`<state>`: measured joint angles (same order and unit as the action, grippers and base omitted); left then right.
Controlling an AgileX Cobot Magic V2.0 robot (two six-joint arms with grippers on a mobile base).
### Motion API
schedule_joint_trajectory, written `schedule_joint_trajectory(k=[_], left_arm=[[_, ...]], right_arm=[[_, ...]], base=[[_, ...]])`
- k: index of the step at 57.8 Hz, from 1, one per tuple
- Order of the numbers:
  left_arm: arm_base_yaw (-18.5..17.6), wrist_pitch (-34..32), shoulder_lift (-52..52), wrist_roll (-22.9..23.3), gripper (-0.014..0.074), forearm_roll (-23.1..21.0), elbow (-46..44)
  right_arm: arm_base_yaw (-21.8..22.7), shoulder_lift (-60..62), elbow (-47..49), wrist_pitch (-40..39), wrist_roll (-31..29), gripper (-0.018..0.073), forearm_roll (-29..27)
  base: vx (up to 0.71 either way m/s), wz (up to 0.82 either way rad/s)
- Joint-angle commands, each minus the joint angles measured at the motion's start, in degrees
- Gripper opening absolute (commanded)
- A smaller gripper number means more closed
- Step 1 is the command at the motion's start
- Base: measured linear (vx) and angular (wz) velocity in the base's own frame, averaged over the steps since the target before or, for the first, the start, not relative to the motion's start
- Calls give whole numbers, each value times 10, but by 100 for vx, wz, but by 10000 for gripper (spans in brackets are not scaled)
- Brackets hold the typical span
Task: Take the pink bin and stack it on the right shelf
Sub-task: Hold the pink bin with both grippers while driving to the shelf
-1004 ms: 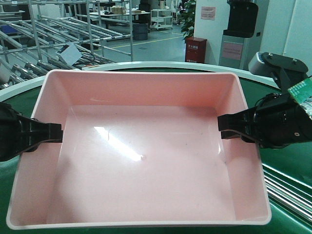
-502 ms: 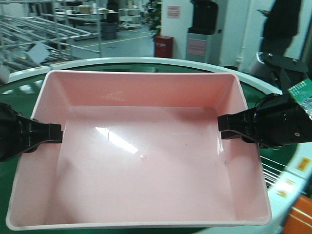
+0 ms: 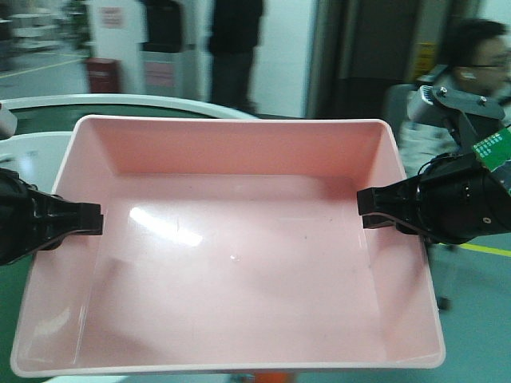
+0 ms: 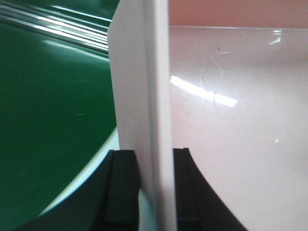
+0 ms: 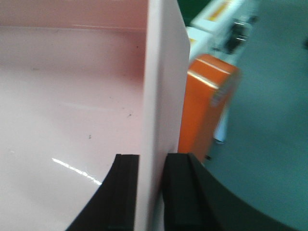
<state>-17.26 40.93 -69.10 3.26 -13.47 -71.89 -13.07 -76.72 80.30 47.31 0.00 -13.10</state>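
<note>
The empty pink bin fills the front view, held level between both arms. My left gripper is shut on the bin's left wall, one finger inside and one outside. The left wrist view shows that wall pinched between the black fingers of the left gripper. My right gripper is shut on the right wall in the same way. In the right wrist view the wall runs between the fingers of the right gripper. The right shelf is out of view.
The green conveyor belt with its white rim lies behind and left of the bin. A standing person and a man with glasses are beyond it. An orange box sits below the bin's right side.
The background has swept to the left: the racks slid out, the red cabinet moved toward the left edge, and people and a doorway came in. The bin and both grippers keep the same place in the view.
</note>
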Motion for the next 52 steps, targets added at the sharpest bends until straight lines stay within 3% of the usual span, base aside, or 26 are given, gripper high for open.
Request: schedule_joint_trajectory(k=[1,26,52], left_arm=[[6,-49,21,1,-1,12,-21],[6,-49,21,1,-1,12,-21],[6,-49,21,1,-1,12,-21]], right_arm=[[11,20,18,-49,-5,-12,30],[11,20,18,-42,-5,-12,30],[11,20,18,-38,-5,-12,30]], base=[[-15,-94],[-5,-88],[17,-63]])
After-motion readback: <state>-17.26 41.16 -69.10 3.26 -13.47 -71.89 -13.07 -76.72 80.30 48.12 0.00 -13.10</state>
